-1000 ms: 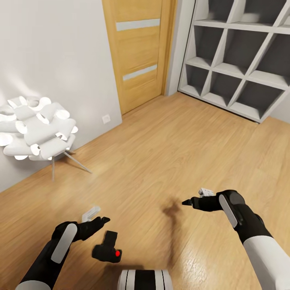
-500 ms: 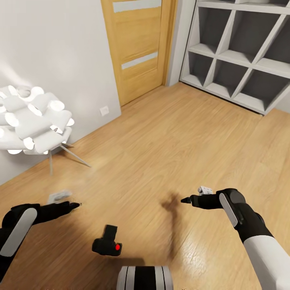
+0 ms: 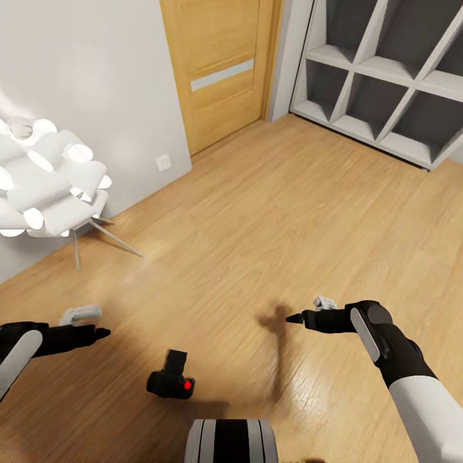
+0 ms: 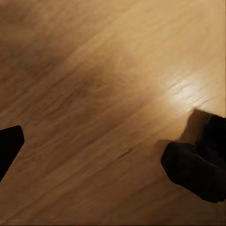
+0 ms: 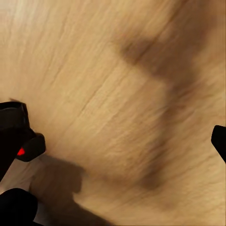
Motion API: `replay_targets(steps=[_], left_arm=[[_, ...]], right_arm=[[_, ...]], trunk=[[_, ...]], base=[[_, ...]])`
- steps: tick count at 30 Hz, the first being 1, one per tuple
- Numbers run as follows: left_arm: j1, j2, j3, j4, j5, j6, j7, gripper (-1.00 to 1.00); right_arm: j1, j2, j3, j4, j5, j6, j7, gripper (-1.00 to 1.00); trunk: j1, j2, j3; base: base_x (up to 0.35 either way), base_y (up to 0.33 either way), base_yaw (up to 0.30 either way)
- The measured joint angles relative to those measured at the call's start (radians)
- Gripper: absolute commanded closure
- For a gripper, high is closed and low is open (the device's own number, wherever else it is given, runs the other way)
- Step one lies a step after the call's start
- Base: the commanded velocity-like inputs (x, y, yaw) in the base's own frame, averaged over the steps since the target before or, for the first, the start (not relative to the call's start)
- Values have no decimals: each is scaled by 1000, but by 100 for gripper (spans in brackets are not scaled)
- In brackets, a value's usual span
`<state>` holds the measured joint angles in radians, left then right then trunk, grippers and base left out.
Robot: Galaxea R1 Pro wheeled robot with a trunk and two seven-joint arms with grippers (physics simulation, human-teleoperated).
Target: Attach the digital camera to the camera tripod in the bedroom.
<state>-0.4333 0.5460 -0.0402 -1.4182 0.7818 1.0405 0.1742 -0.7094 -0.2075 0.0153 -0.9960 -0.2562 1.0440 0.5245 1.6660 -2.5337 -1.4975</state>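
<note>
Fingers of the left gripper (image 3: 103, 333) at the lower left of the head view hold nothing, and whether they are spread or closed cannot be told. The right gripper (image 3: 294, 318) at the lower right also points inward with nothing between its fingers; their state is equally unclear. Between and below them, at the lower centre, the digital camera (image 3: 170, 379) lies on the wood plank floor (image 3: 270, 212), red button showing. A white floor lamp (image 3: 45, 186) stands at left, a wooden door (image 3: 218, 64) and grey shelving (image 3: 392, 83) at top.
</note>
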Motion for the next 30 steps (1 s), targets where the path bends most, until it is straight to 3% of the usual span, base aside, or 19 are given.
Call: replay_targets(steps=[1,2,3,4,7,11,16,30], left_arm=[[0,12,-134,-1,-21,-1,1,-100],[0,18,-209,-4,-16,-3,1,-100],[0,25,-249,-7,-23,-3,0,-100],[0,41,-318,-16,-26,-5,0,-100],[0,73,-422,-38,-35,-6,0,-100],[0,94,-467,-51,-39,-6,-1,-100],[0,105,-486,-57,-42,-8,0,-100],[1,106,-489,-60,-48,-9,3,-100]], right_arm=[[0,-4,-1,0,4,0,13,-100],[0,-5,-1,0,5,0,14,-100],[0,-7,-1,0,6,0,16,-100],[0,-7,-1,0,6,0,17,-100],[0,-9,0,-1,6,0,19,-100],[0,-9,0,-1,8,0,19,-100],[0,-9,0,-1,9,0,20,-100],[0,-10,-1,-1,11,0,21,-100]], trunk=[[0,0,-4],[1,0,-8],[1,-1,-12],[2,-1,-15],[3,-2,-27],[5,-3,-43],[7,-4,-62],[13,-7,-108]], base=[[0,0,0],[0,0,0],[0,0,0],[0,0,0],[0,0,0],[0,0,0],[0,0,0],[0,0,0]])
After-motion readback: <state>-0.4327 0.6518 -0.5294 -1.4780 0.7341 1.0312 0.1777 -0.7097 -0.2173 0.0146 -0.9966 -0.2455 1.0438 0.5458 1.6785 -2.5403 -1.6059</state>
